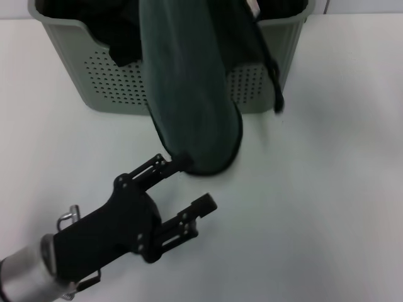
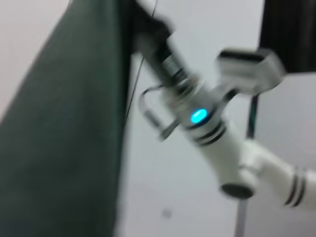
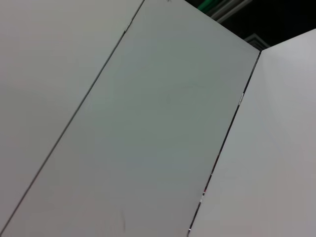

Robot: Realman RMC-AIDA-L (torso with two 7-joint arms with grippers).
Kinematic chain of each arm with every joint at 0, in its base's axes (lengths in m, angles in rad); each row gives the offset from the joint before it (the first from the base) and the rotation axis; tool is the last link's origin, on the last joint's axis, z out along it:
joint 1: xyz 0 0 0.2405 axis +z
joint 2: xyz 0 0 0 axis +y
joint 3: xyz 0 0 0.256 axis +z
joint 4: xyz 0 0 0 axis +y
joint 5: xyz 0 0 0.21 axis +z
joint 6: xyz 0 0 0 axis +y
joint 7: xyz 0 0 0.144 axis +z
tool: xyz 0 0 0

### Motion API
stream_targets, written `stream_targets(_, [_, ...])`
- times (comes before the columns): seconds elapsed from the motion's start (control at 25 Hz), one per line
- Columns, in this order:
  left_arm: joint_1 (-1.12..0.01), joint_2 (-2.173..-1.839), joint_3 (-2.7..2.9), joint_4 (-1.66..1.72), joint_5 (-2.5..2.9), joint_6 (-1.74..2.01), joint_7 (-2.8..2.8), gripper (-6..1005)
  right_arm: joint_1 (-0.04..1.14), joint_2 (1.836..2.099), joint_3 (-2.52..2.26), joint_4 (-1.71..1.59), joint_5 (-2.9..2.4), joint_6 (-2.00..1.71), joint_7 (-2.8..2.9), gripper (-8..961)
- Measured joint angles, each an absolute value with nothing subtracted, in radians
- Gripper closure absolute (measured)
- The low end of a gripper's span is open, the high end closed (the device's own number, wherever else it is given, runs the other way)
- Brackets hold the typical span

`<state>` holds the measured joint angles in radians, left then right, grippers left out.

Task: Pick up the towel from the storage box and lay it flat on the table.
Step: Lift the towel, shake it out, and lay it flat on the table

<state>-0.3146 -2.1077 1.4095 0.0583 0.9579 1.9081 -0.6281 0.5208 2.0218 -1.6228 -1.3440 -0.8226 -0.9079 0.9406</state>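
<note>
The towel (image 1: pixel 189 88) hangs dark teal side out in a long fold from above the head view, in front of the storage box (image 1: pixel 82 69). Its lower end with black edging hangs above the white table (image 1: pixel 315 201). My left gripper (image 1: pixel 187 184) is open at the front left, and its upper fingertip (image 1: pixel 165 165) touches the towel's bottom edge. In the left wrist view the towel (image 2: pixel 64 138) fills one side. My right gripper (image 2: pixel 145 29) is at its top edge and seems shut on it. The right wrist view shows only white panels.
Black cloths (image 1: pixel 123 38) lie inside the box. A dark strip (image 1: pixel 275 82) hangs over the box's front wall at the right. The white right arm with a blue light (image 2: pixel 199 116) reaches up beside the towel.
</note>
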Motion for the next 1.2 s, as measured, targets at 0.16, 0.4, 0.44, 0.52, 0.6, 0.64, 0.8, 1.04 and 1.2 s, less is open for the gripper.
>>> stream_targets(0.16, [-0.303,-2.108,1.411,0.074,0.956,2.01,-0.62,299,0.551,2.022,-1.622,-1.328,-0.825,-0.88,0.936,941])
stream_targets(0.4, [-0.331,-2.108,1.436,0.078,0.957,2.016,-0.618,300,0.616,2.024,-1.626,-1.283,-0.836,-0.864,0.934,941])
stream_targets(0.44, [-0.338,-2.108,1.435,0.075,0.956,2.009,-0.616,300,0.623,2.024,-1.626,-1.278,-0.836,-0.863,0.934,941])
stream_targets(0.52, [-0.35,-2.108,1.432,0.073,0.954,1.982,-0.616,300,0.631,2.023,-1.626,-1.274,-0.836,-0.862,0.934,940])
stream_targets(0.6, [-0.356,-2.108,1.429,0.073,0.94,1.954,-0.616,300,0.636,2.023,-1.625,-1.274,-0.836,-0.862,0.934,940])
stream_targets(0.64, [-0.359,-2.108,1.428,0.074,0.929,1.937,-0.618,301,0.638,2.023,-1.625,-1.274,-0.836,-0.862,0.934,940])
stream_targets(0.8, [-0.365,-2.108,1.429,0.073,0.9,1.877,-0.622,301,0.64,2.023,-1.625,-1.273,-0.836,-0.862,0.935,940])
stream_targets(1.04, [-0.377,-2.108,1.428,0.072,0.899,1.848,-0.622,302,0.642,2.023,-1.626,-1.274,-0.836,-0.874,0.937,939])
stream_targets(1.2, [-0.379,-2.108,1.428,0.072,0.899,1.847,-0.622,302,0.643,2.023,-1.626,-1.274,-0.836,-0.874,0.94,939])
